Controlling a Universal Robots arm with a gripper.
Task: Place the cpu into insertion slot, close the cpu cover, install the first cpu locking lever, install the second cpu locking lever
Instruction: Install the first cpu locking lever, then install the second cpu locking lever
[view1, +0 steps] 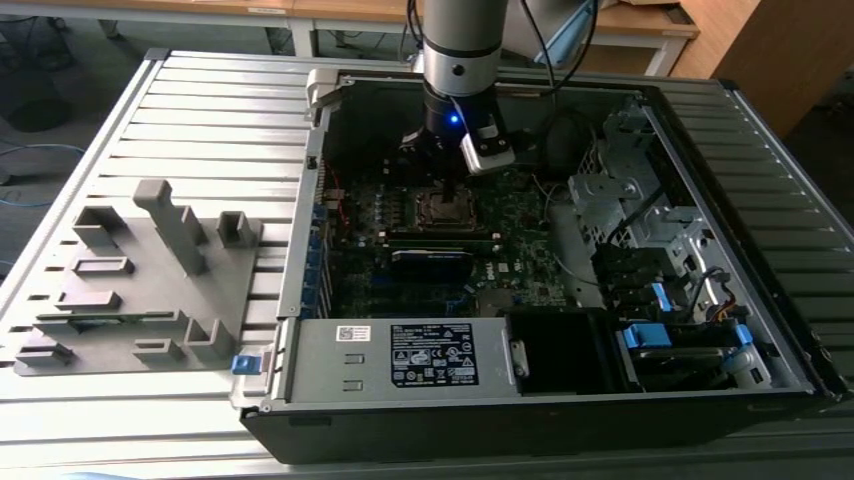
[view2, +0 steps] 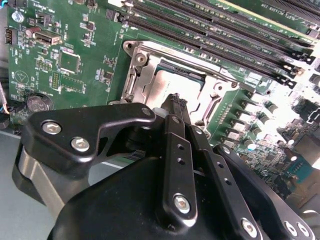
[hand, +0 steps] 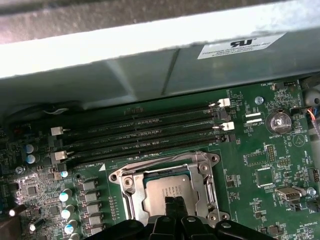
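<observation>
At the exterior view's left a grey plastic fixture (view1: 140, 285) with upright blocks lies on the ribbed metal worktop (view1: 214, 110). To its right, filling the middle and right of the frame, sits an open computer case (view1: 534, 400) with a silver power supply box (view1: 400, 355) along its near edge and blue-tabbed drive bays at the lower right. The green motherboard (view1: 400, 270) lies flat inside, and the robot arm (view1: 461, 50) comes down from the upper centre, its claw (view1: 447, 150) hanging just above the insertion slot (view1: 447, 205).

In the first wrist view, long black memory slots (hand: 140, 132) run across the middle of the frame. Below them, at lower centre, the insertion slot (hand: 170, 187) shows its silvery rim, and the cpu (hand: 167, 192) lies flat inside it, grey-brown top up. The cpu cover (hand: 200, 175) lies down around the chip, framing it. The tips of the claw (hand: 172, 205) rise from the bottom edge, pressed together and holding nothing, right over the near edge of the cpu — whether they touch it I cannot tell. A round coin battery (hand: 280, 121) sits at the right.

In the second wrist view the black claw (view2: 176, 102) fills the lower half of the frame, fingers (view2: 175, 135) together, pointing at the cpu (view2: 167, 85) in the insertion slot (view2: 135, 75) at centre.
</observation>
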